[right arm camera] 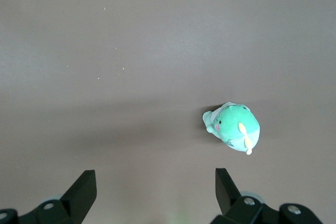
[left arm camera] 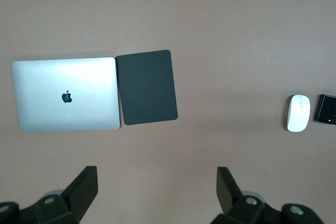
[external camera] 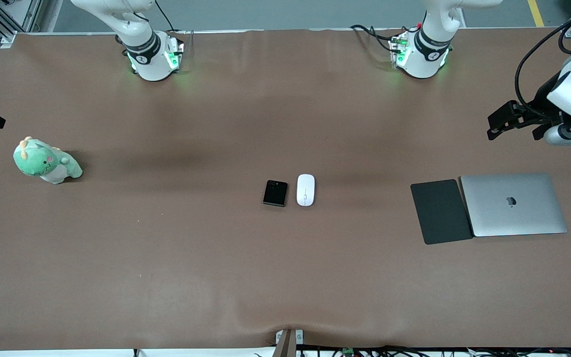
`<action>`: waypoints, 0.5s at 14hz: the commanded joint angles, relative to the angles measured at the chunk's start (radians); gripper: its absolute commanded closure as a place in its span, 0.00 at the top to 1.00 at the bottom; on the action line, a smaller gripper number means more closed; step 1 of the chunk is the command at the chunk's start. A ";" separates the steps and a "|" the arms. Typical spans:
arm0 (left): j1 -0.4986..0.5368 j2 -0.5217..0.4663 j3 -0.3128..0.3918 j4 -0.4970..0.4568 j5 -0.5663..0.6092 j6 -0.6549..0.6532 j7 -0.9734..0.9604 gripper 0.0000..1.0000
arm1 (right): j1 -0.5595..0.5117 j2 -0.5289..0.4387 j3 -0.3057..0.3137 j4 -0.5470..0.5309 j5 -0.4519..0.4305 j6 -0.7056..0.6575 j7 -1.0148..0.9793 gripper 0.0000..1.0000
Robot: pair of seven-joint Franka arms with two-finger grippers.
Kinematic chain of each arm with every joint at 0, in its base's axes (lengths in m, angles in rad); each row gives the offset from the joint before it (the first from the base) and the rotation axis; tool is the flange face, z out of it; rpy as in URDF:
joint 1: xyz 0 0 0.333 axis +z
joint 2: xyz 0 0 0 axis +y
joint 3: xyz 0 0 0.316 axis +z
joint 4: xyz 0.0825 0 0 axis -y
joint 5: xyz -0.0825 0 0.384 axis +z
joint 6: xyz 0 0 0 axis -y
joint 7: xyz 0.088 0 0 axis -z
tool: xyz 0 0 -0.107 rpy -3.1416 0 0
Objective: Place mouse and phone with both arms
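- Progress: nothing placed yet, by my reading. The mouse point(external camera: 306, 189) and the phone point(external camera: 275, 193) lie side by side, just apart, at mid-table; the phone sits toward the right arm's end.
- Neither of the 2 items is gripped or touched. Both pick-ups and both placements remain.
- Left gripper point(left arm camera: 157, 190): fingers spread, empty, high over the table at the left arm's end, near the closed silver laptop point(external camera: 513, 204) and the matte black pad point(external camera: 440, 210), which touch edge to edge.
- Right gripper point(right arm camera: 156, 190): fingers spread, empty, over bare table near the green plush toy point(external camera: 46, 161) at the right arm's end.
- Front view only: both green-lit bases, full layout; the right gripper itself is only partly in frame there.
- Left wrist view only: mouse point(left arm camera: 298, 113) and phone point(left arm camera: 326, 109) well apart from the pad point(left arm camera: 146, 87).
- Right wrist view only: the plush point(right arm camera: 233, 126); no task item appears.
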 commanded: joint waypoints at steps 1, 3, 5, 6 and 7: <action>0.000 -0.022 0.001 -0.027 -0.011 0.017 0.019 1.00 | -0.013 -0.006 0.008 0.012 0.010 -0.010 0.008 1.00; 0.000 -0.017 -0.001 -0.026 -0.012 0.032 0.021 1.00 | -0.013 -0.006 0.008 0.012 0.008 -0.010 0.008 1.00; -0.007 -0.017 -0.001 -0.026 -0.012 0.038 0.019 1.00 | -0.017 -0.006 0.006 0.030 0.007 -0.014 0.008 1.00; -0.004 -0.016 -0.003 -0.026 -0.017 0.044 0.021 1.00 | -0.020 -0.006 0.005 0.034 0.007 -0.016 0.007 1.00; 0.000 -0.016 -0.003 -0.026 -0.019 0.046 0.022 1.00 | -0.027 -0.006 0.006 0.036 0.008 -0.016 0.005 1.00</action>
